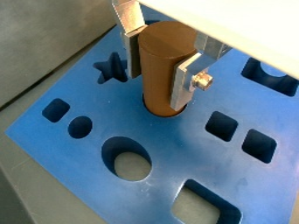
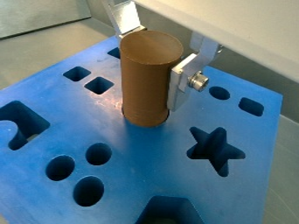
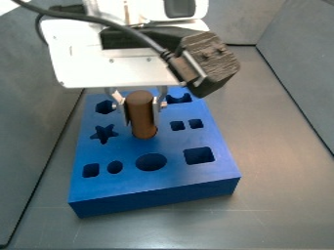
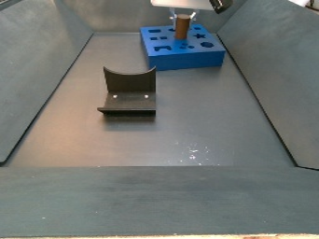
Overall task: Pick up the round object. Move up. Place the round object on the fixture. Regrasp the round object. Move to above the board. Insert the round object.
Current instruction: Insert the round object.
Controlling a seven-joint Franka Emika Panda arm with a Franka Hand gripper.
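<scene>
The round object [image 1: 162, 61] is a brown cylinder that stands upright between the silver fingers [image 1: 181, 80] of my gripper [image 1: 156, 80]. The gripper is shut on it, one finger on each side. The peg's lower end sits in a round hole of the blue board [image 1: 176, 140]. The other wrist view shows the same peg [image 2: 146, 83], gripper [image 2: 152, 66] and board [image 2: 146, 159]. In a side view the gripper [image 3: 137, 98] holds the peg [image 3: 139, 117] over the board's [image 3: 156, 178] middle. The fixture [image 4: 127, 91] stands empty, well apart from the board [image 4: 181, 54].
The board has a star hole [image 2: 216, 149], an oval hole [image 1: 126, 159], square holes [image 1: 239, 136] and small round holes [image 2: 93, 154] around the peg. Grey sloping walls [image 4: 37, 84] enclose the floor. The dark camera housing [image 3: 202, 61] hangs beside the gripper.
</scene>
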